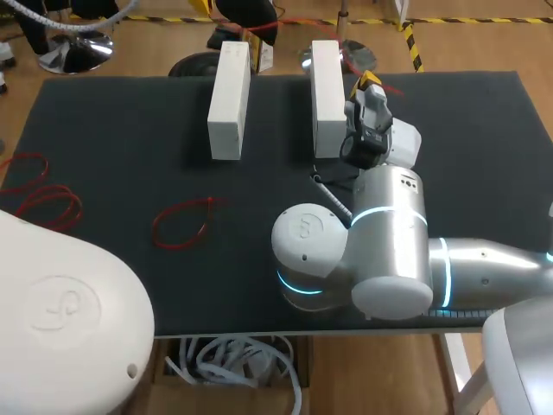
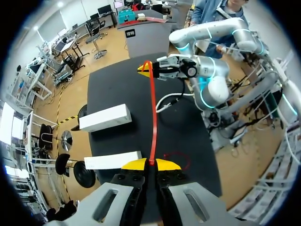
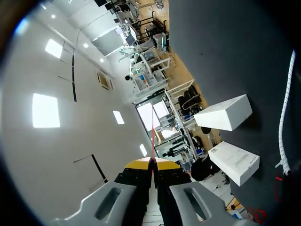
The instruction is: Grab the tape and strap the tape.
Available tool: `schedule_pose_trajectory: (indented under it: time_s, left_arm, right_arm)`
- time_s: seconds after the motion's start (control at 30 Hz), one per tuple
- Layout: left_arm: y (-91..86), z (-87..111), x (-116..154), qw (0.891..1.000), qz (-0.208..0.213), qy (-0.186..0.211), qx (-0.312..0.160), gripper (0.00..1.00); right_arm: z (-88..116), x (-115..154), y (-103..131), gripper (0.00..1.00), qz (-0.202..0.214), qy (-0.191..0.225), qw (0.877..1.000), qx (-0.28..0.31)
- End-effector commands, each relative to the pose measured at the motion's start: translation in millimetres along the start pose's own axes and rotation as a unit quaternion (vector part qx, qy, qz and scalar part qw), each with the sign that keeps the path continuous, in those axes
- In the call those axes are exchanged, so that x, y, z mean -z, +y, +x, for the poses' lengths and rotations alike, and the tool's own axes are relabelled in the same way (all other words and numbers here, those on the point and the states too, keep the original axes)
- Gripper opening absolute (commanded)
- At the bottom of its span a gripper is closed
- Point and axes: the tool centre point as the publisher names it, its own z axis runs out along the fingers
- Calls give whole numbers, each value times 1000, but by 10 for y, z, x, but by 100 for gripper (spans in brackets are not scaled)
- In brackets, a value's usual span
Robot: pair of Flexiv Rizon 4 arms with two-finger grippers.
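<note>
**A:** How is the tape held?

**B:** The left gripper (image 2: 151,163) is pinched shut on one end of the red tape (image 2: 153,113), and the other end is clamped in the right gripper (image 2: 149,69). The tape hangs in a loose curve between them, above the tabletop (image 2: 113,89) and beside the white blocks (image 2: 106,117).

**A:** What could be lost?

**B:** The strand is thin and only narrowly pinched. It could be pulled free if too much tension is applied. If more slack is let in, it could be snagged on a block.
</note>
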Motion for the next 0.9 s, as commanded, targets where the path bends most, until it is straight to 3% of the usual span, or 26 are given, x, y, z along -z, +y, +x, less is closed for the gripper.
schedule_pose_trajectory:
  time_s: [0.03, 0.57, 0.9]
  left_arm:
    - [-106, 115, 5, 1000, -19, -9, 2, 0]
    - [-124, 445, -73, 997, -26, -26, 63, 0]
    - [34, 311, 111, 997, -59, -30, 40, 0]
  right_arm:
    - [16, 3, -15, 0, -3, -2, 1000, 1]
    - [16, 3, -15, 0, -3, -2, 1000, 1]
    - [16, 3, -15, 0, -3, -2, 1000, 1]
